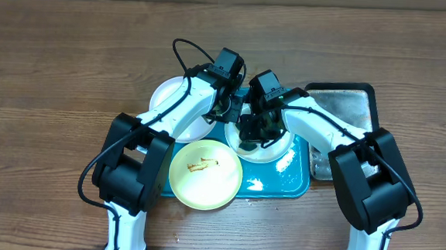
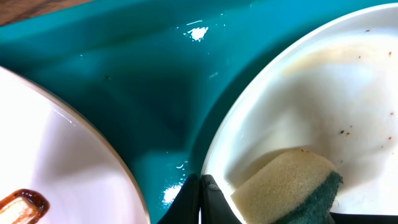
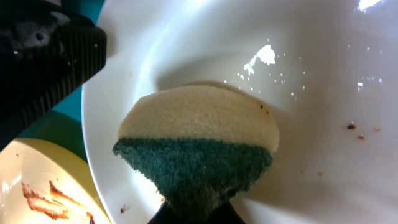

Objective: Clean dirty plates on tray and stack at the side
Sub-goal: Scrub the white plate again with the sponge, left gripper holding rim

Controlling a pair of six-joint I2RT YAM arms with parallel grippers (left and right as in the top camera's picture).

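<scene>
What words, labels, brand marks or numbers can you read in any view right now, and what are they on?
None: no readable text in any view. The teal-blue rectangular plastic tray, the round white plate, the pale yellow-green round plate, the yellow-and-green sponge and the black arm housing all show bare surfaces. The brown marks on the plates are food smears, not print.

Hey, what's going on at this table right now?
The right gripper holds a sponge pressed into a white plate that sits on the teal tray. Brown specks are still on that plate. The left gripper is closed on its rim, apparently steadying it. A yellow-green plate and a second white plate, both with brown smears, haven't been cleaned yet.
</scene>
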